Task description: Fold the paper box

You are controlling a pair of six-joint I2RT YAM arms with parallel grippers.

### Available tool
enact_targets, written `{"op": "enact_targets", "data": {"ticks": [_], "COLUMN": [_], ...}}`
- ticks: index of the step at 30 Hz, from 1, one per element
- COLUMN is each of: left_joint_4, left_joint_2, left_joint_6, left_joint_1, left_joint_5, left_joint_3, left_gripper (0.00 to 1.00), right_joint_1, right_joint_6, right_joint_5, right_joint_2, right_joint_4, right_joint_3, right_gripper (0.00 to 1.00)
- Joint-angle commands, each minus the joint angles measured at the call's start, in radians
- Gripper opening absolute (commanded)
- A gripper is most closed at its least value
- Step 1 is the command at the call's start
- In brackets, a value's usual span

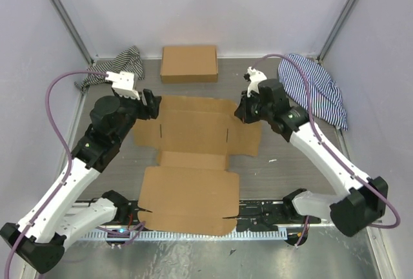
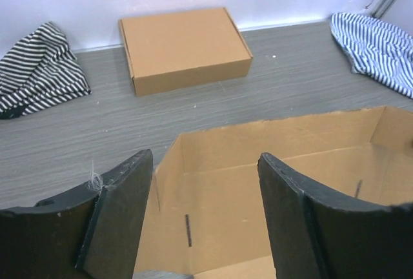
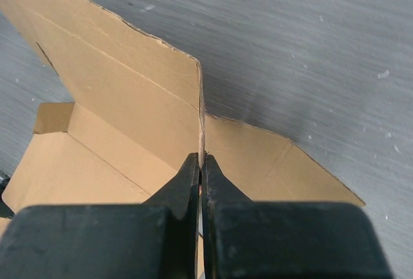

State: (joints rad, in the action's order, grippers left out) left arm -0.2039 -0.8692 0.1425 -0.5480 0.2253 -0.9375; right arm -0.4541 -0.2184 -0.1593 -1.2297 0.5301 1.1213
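Observation:
The paper box [image 1: 193,188] is a flat brown die-cut sheet lying mid-table, its far panel and flaps partly raised. My left gripper [image 1: 153,106] is open at the sheet's far left corner. In the left wrist view [image 2: 205,195] its fingers straddle the raised corner of the sheet [image 2: 258,182] without touching it. My right gripper [image 1: 239,112] is at the far right corner. In the right wrist view [image 3: 201,166] it is shut on the thin edge of an upright flap of the sheet [image 3: 116,98].
A ready-formed brown box [image 1: 189,63] stands at the back wall, also in the left wrist view [image 2: 184,46]. Striped cloths lie at the back left [image 1: 126,62] and back right [image 1: 316,88]. Walls enclose three sides; a rail [image 1: 258,234] runs along the front edge.

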Motion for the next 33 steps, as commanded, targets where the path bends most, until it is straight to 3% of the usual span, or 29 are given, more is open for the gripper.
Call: {"op": "enact_targets", "data": {"ticks": [1,8,9,10,15,22,27,33], "left_joint_4": [-0.062,-0.174,-0.178,-0.183,-0.241,-0.384,-0.408,-0.399], "left_joint_2": [0.011,-0.081,-0.092,-0.105,-0.142,-0.209,-0.239,-0.26], "left_joint_6": [0.016,0.1,0.125,0.138,0.104,-0.031,-0.06,-0.133], "left_joint_1": [-0.003,-0.003,-0.003,-0.003,-0.003,-0.003,-0.006,-0.02], "left_joint_5": [-0.084,-0.224,-0.237,-0.248,-0.326,-0.344,-0.189,-0.046], "left_joint_3": [-0.09,-0.254,-0.274,-0.292,-0.369,-0.356,-0.288,-0.267], "left_gripper": [0.74,0.79,0.82,0.99,0.98,0.99,0.91,0.91], "right_joint_1": [-0.082,-0.158,-0.161,-0.166,-0.173,-0.176,-0.176,-0.179], "right_joint_6": [0.075,0.201,0.228,0.25,0.339,0.307,0.304,0.299], "right_joint_5": [0.065,0.122,0.136,0.152,0.137,0.071,0.06,0.027], "right_joint_2": [0.136,0.224,0.215,0.208,0.17,0.085,0.07,0.082], "right_joint_4": [-0.308,-0.581,-0.61,-0.64,-0.842,-0.768,-0.662,-0.619], "right_joint_3": [-0.085,-0.179,-0.184,-0.191,-0.289,-0.229,-0.189,-0.19], "right_gripper": [0.01,0.01,0.01,0.01,0.01,0.01,0.01,0.01]}}
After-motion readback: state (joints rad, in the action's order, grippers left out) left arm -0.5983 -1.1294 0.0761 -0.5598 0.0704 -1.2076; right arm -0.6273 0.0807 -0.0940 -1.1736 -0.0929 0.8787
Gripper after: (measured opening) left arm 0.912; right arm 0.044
